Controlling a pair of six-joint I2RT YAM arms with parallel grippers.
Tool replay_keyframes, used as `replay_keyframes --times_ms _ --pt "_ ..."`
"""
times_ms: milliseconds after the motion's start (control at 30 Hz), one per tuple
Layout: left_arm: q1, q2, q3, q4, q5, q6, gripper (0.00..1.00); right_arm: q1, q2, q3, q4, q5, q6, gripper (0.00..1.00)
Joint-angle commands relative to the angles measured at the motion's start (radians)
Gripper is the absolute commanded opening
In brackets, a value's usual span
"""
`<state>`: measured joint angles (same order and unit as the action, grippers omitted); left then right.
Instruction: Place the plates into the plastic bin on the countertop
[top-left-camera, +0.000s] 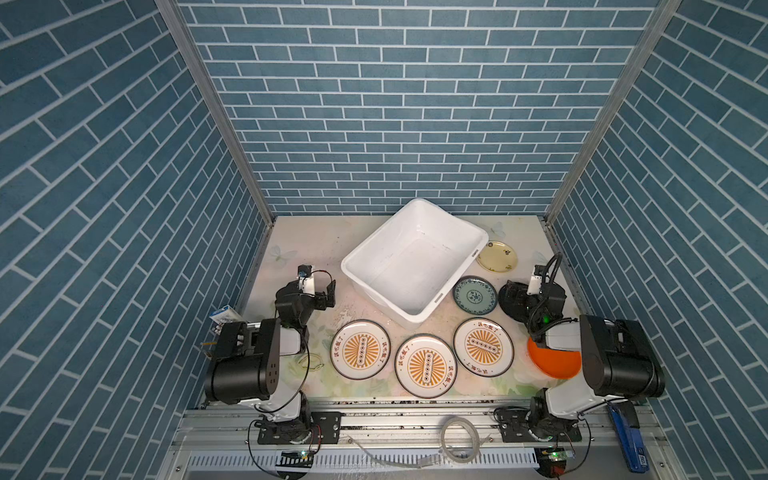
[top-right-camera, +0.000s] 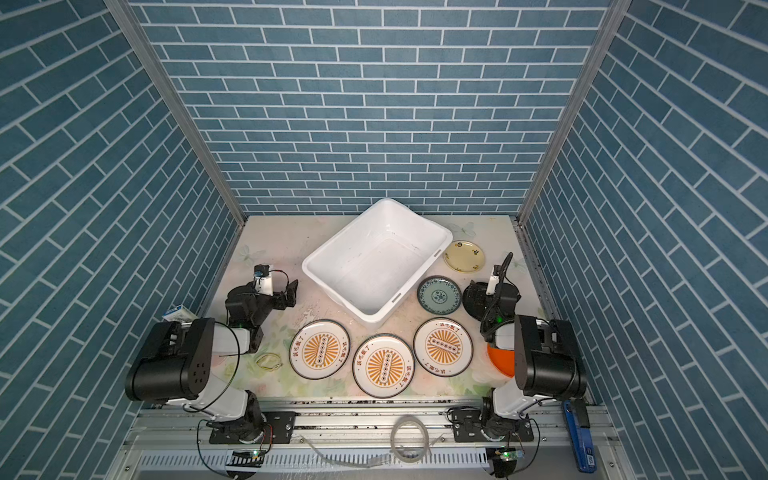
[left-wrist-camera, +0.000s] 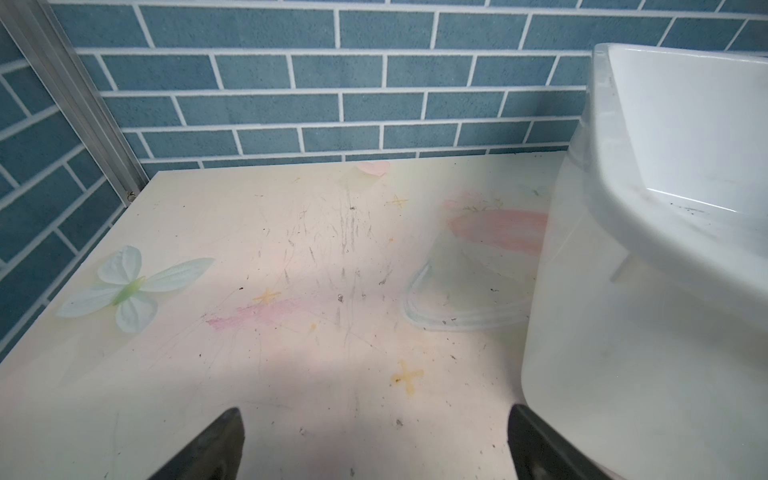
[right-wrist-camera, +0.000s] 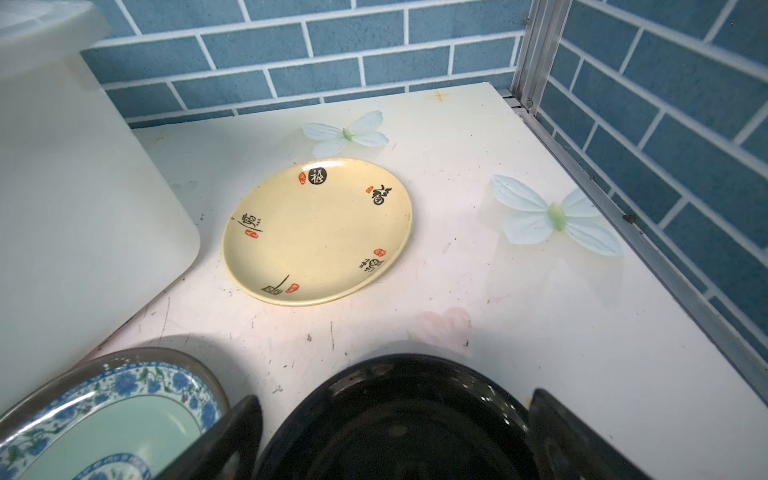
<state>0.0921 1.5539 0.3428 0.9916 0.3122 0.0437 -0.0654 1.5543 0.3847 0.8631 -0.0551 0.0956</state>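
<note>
- Sunburst plates (top-left-camera: 425, 366) lying along the countertop (top-left-camera: 299, 241) front edge.
- Plastic bin (top-left-camera: 415, 257) sitting rearward, empty.
- Left gripper (left-wrist-camera: 374, 444) hovering beside bin, jaws spread.
- Right gripper (right-wrist-camera: 395, 436) hovering over black plate (right-wrist-camera: 399, 419), jaws spread.

Blue brick-pattern walls (top-left-camera: 395, 104) on three sides, aluminium corner posts (top-left-camera: 216, 108); slotted aluminium rail (top-left-camera: 395, 419) along the front edge, even overhead light.

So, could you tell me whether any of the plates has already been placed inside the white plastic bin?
No: in both top views the plastic bin holds nothing, and all the plates lie on the countertop around it.
</note>
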Motion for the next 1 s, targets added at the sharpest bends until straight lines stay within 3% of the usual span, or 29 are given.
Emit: replay_keyframes --times_ms 0,967 --pt "-0.003 -0.009 -0.001 -0.008 0.004 0.009 0.99 0.003 -0.01 0.011 0.004 0.008 -0.045 0.99" --pt "-0.003 -0.009 0.0 -0.009 0.004 0.009 1.0 0.003 -0.012 0.008 0.007 -0.002 -0.048 0.99"
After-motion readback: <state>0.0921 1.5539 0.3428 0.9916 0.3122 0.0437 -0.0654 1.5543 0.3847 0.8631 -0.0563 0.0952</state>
